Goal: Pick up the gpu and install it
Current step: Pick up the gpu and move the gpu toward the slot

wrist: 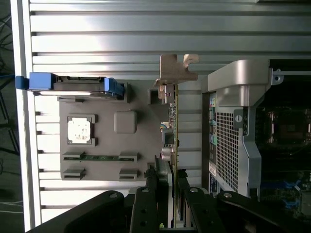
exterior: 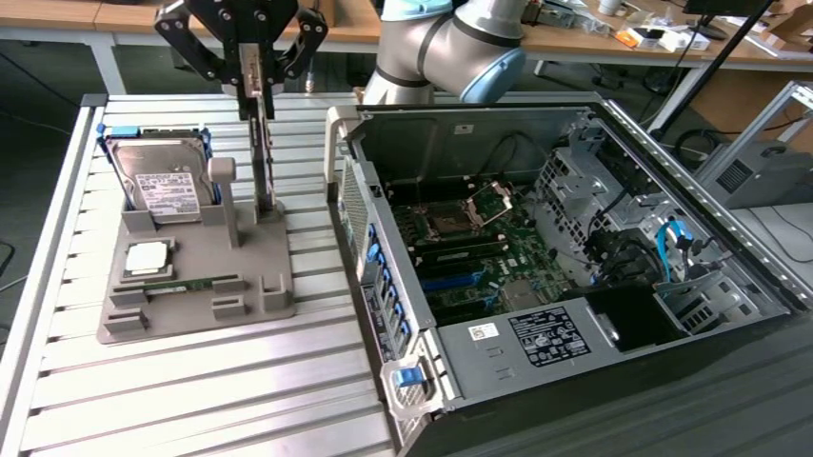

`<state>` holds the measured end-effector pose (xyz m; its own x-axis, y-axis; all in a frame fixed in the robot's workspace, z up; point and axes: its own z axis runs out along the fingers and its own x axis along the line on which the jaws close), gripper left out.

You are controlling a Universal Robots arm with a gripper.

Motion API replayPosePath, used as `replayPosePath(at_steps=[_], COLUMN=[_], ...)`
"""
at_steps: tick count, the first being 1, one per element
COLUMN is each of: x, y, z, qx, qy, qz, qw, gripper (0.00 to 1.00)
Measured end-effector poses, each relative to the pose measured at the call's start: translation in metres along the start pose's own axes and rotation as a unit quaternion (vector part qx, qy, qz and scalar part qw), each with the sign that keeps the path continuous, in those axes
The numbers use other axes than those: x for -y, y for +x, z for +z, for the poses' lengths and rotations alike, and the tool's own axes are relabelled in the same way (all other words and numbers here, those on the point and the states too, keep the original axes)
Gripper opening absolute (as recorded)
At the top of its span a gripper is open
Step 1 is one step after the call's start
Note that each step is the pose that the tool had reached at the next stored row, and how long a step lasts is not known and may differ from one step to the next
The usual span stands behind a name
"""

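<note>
Slatted table [exterior: 190, 381], gpu [exterior: 266, 152] seemingly edge-up

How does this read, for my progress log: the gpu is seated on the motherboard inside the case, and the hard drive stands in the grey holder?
Not quite. The exterior view shows the gpu held upright in the gripper, outside the case. The hard drive does stand in the grey holder.

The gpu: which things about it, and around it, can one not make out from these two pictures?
- gpu faces: both views meet the card edge-on, so its board and cooler are hidden.
- gripper: its upper part is cut off by the exterior view's top edge.
- hard drive label: the print is too small to read.
</note>
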<state>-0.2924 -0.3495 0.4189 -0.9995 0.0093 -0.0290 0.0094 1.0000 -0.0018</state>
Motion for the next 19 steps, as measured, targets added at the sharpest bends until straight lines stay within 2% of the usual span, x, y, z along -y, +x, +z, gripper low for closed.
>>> replayPosePath(at_steps=[19], x=[0.0000], y=[-0.0002], z=[-0.0076], qx=[0.0000], qy=[0.0000], qz=[0.000], qw=[1.0000], gripper=[0.27])
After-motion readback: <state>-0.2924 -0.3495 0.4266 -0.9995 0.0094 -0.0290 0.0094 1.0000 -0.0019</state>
